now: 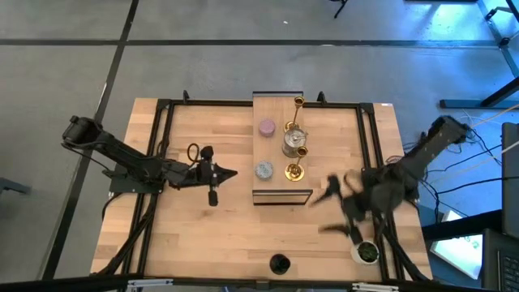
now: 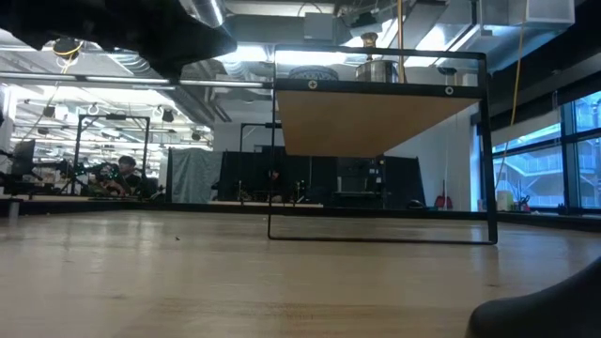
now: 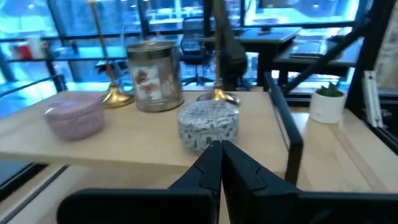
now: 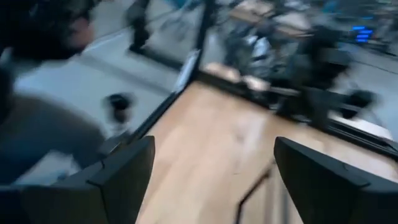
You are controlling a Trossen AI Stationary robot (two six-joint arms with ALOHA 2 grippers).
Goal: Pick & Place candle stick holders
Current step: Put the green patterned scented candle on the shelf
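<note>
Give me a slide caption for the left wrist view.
Shut left gripper faces the grey-blue holder on the raised shelf.

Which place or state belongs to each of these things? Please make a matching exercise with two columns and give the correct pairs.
Column one:
1. lilac-pink holder
2. black holder
3. left gripper
4. small white pot with green plant

Column two:
A. jaws shut, holding nothing, beside the shelf
B. on the table, near its front edge, in the middle
C. on the raised wooden shelf
D. on the table, near its front right corner

Pairs: 1-C, 2-B, 3-A, 4-D
</note>
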